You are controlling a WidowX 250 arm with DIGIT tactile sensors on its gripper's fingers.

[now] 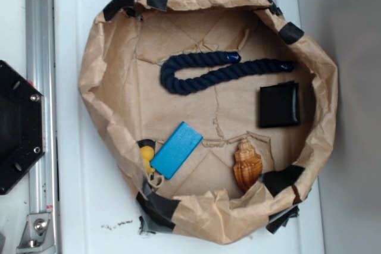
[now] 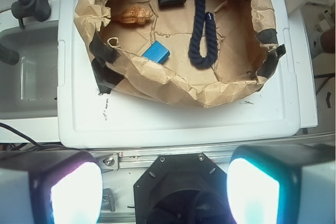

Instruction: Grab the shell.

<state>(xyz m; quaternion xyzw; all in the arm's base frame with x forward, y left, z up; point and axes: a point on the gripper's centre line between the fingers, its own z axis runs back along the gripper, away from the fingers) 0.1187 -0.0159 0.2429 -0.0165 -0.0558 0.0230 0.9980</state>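
The shell (image 1: 247,165) is a tan and orange-brown ribbed spiral, lying inside a brown paper basin (image 1: 104,57) near its lower right wall. In the wrist view the shell (image 2: 134,14) lies at the upper left of the basin. My gripper (image 2: 165,190) is open and empty, its two glowing pads (image 2: 76,193) wide apart at the bottom of the wrist view, high above the robot base and far from the shell. The gripper does not show in the exterior view.
In the basin lie a blue block (image 1: 177,149), a small yellow object (image 1: 146,157), a dark blue rope (image 1: 214,72) and a black square pad (image 1: 279,104). The basin sits on a white lid (image 2: 173,121). The black robot base (image 1: 18,126) and a metal rail (image 1: 39,40) are at the left.
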